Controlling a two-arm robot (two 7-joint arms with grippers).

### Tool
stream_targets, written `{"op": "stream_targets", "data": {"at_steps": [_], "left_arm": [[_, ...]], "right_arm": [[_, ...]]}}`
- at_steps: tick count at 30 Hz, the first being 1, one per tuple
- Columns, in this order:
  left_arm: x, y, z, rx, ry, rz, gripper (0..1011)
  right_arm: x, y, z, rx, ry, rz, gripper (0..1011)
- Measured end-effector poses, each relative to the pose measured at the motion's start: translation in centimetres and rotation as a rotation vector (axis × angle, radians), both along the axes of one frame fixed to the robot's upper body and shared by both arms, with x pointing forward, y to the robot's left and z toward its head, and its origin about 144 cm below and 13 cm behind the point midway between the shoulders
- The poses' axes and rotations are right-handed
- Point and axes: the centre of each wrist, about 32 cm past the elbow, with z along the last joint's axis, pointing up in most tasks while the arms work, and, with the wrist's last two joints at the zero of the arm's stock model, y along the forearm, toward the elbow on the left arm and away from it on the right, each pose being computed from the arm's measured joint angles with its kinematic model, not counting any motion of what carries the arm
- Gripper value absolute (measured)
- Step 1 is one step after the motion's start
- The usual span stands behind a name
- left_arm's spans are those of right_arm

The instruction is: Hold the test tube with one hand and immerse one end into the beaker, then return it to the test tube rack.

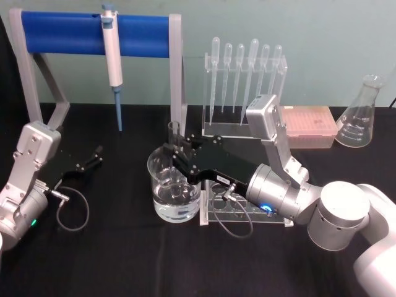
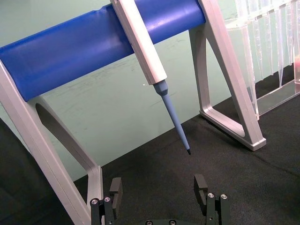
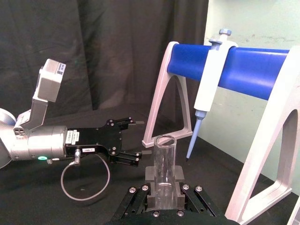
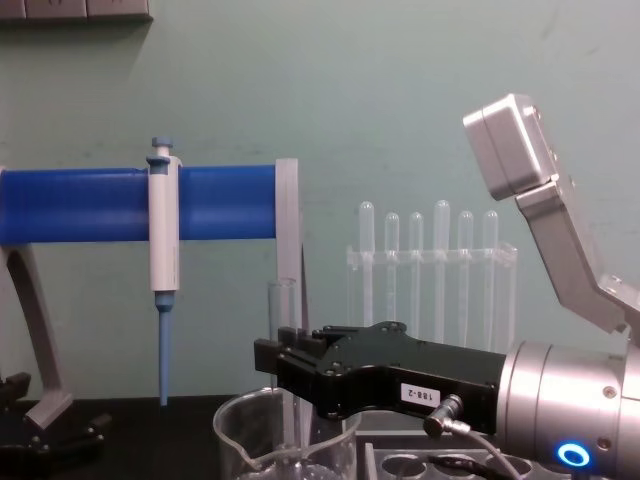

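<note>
While the right tool (image 1: 174, 159) holds test tube (image 1: 175, 131) in beaker (image 1: 158, 185), pipettor (image 1: 115, 62) hangs behind.

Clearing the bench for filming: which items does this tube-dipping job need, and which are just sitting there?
In use: test tube, beaker, test tube rack, right gripper holding the tube.
Just there: pipettor on its stand, pipettes, conical flask, pink tip box, idle left gripper.

Behind beaker (image 1: 175, 197): blue stand (image 1: 62, 34), pipette rack (image 1: 218, 114) close; open table (image 1: 124, 260) in front.
</note>
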Motion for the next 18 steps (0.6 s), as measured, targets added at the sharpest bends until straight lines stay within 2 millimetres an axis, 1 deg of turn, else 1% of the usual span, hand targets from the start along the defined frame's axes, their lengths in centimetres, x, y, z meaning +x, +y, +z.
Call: {"op": "stream_targets", "data": {"at_steps": [18], "left_arm": [[0.00, 0.00, 0.00, 0.000, 0.000, 0.000, 1000]], "right_arm": [[0.00, 0.00, 0.00, 0.000, 0.000, 0.000, 224]]}}
